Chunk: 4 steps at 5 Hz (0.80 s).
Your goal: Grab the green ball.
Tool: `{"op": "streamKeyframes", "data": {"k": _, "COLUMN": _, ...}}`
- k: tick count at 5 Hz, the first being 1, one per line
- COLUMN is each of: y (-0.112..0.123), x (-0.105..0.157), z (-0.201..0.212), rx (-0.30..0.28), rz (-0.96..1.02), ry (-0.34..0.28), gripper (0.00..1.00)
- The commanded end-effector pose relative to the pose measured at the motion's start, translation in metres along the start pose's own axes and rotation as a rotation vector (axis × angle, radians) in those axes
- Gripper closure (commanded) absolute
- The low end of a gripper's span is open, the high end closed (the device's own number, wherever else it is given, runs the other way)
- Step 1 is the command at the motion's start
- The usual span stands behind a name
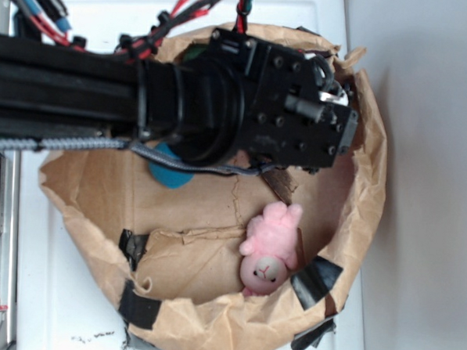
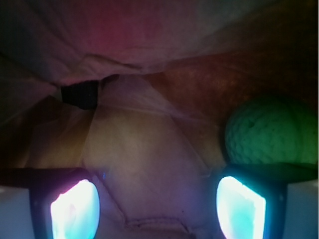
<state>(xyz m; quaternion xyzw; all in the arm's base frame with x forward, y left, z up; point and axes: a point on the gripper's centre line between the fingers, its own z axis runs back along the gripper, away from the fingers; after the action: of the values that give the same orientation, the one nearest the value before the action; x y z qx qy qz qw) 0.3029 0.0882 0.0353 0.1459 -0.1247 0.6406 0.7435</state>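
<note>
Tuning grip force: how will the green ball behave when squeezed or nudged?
The green ball looks knitted and ribbed, so probably soft, light and grippy. Being round, it may roll on the paper bag if a tool finger nudges it.

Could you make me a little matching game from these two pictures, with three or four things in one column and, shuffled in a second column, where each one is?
Things:
1. small mint-green knitted ball
2. pink plush toy animal
3. smooth teal-blue ball
4. black robot gripper

Places:
A. lying low in the crumpled brown paper nest, out in the open
B. partly hidden beneath the black arm, about half showing
C. just beyond the right-hand fingertip in the wrist view
D. hanging over the upper part of the nest

Pairs: 1-C, 2-A, 3-B, 4-D
</note>
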Motion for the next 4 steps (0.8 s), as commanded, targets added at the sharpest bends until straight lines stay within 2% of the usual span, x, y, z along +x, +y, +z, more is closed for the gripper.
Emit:
{"op": "streamKeyframes", "data": {"k": 1, "y": 0.026, "x": 0.016, "z": 0.02, "rx": -0.014, "rz": 0.02, "ry": 0.003, "gripper": 0.0}}
{"op": "streamKeyframes", "data": {"k": 3, "y": 0.041, "x": 0.03, "z": 0.032, "rx": 0.022, "rz": 0.011, "ry": 0.038, "gripper": 0.0}}
{"op": "streamKeyframes", "data": {"k": 4, "y": 0.047, "x": 0.032, "z": 0.031, "rx": 0.008, "rz": 0.012, "ry": 0.038, "gripper": 0.0}}
